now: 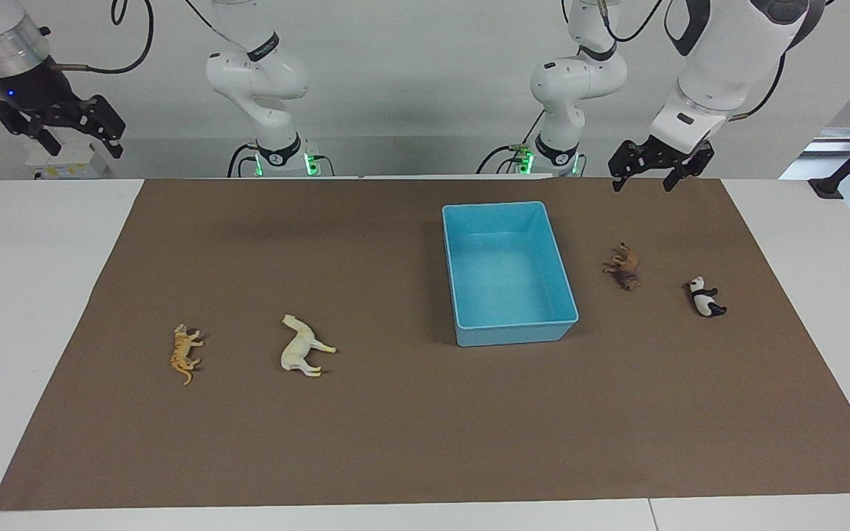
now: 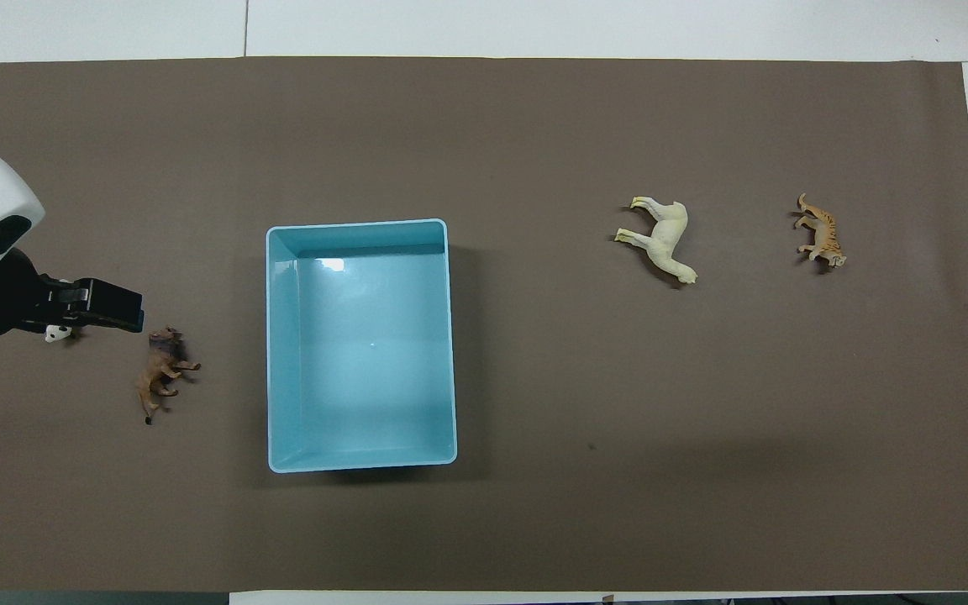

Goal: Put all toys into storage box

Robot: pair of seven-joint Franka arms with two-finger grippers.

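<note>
A: In the facing view, where is the left claw (image 1: 651,167)?

B: It hangs in the air over the robots' edge of the brown mat (image 1: 395,442), toward the left arm's end of the counter (image 1: 26,295). Its two fingers are spread apart and hold nothing. The lion (image 1: 623,267) lies on its side almost straight under the claw's line, a bit farther out on the mat. The panda (image 1: 706,297) lies beside the lion, more toward the end of the counter.

A: And the right claw (image 1: 63,125)?

B: It waits high, off the mat at the right arm's end. Its fingers are open. The tiger (image 1: 186,354) and the horse (image 1: 303,346) lie at that end, well apart from it.

A: What does the overhead view add?

B: There the left claw (image 2: 118,309) covers most of the panda (image 2: 55,334); only a small white part shows. This is only covering from above, not touching. The lion (image 2: 163,372) lies just beside the claw's tip, between the claw and the box (image 2: 278,353). Its long axis runs nearly along the line from the robots outward. The horse (image 2: 660,239) and tiger (image 2: 820,231) are far from this claw. The right claw is not in this view.

A: So which arm is for which toy?

B: I judge the left arm is nearer to the lion and panda. It should descend and close across the lion's narrow body. The box is empty, so all four toys remain.
</note>
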